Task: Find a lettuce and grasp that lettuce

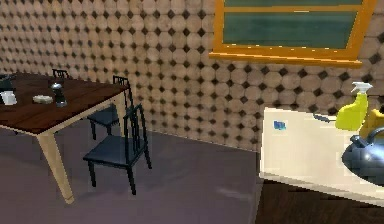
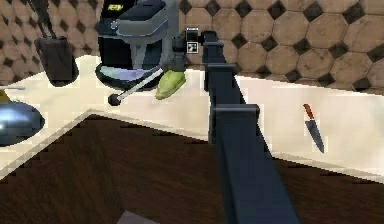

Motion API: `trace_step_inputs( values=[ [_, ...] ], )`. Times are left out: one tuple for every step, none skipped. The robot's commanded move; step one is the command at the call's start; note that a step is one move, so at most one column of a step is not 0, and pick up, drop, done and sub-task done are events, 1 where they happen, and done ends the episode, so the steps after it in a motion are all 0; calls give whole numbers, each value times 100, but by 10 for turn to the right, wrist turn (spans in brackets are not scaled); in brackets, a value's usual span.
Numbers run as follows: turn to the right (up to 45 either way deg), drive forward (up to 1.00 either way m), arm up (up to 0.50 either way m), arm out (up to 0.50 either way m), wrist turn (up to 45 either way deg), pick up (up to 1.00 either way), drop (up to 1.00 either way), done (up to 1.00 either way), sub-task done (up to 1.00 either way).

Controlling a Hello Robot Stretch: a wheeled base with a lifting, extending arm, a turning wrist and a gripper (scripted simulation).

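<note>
The gripper sat at the far end of the arm, its dark body just left of two small white squares, over the back of a pale counter. A yellow-green lump, lettuce-like in colour, lay on the counter right at the gripper, so it was not possible to tell whether the gripper held anything. The arm, a dark square bar, rose from the bottom edge of the arm side view and reached straight out across the counter toward the patterned wall.

A dark coffee machine stood just behind the lump. A thin grey rod with a round end lay slanting beside the lump; it could have been a utensil or part of the gripper. A knife block stood farther left, and a rounded metal pot showed at the left edge. A knife lay on the counter well right of the arm.

In the forward view, a wooden dining table stood at the left with three dark chairs beside it. A window with an orange frame was set in the wall. A yellow spray bottle stood on the counter at the right.
</note>
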Motion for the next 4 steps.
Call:
trace_step_inputs(
  values=[
    [0,0,0,0,450,0,0,0,0],
    [0,0,0,0,120,0,0,0,0],
    [0,0,-10,0,0,0,0,0,0],
    [0,0,0,0,0,100,0,0,0]
  ],
)
